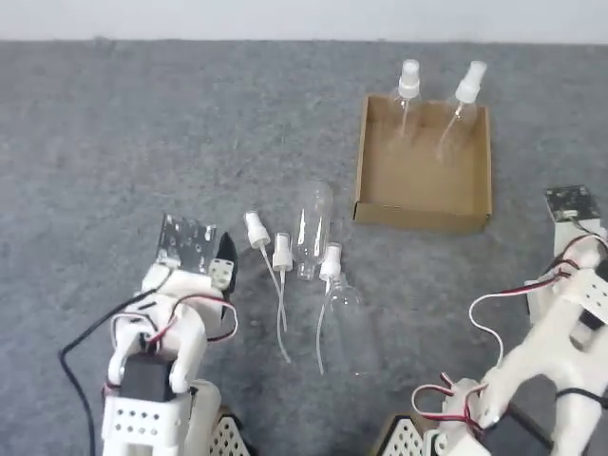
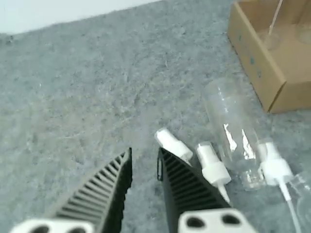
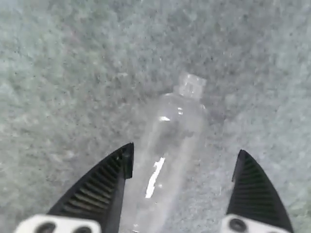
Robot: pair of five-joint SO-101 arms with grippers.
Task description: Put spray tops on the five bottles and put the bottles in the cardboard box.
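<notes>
No text, number or sign can be read. The outer wall of the cardboard box (image 2: 257, 68) carries a few small blue printed marks, which are too small to make out.
</notes>
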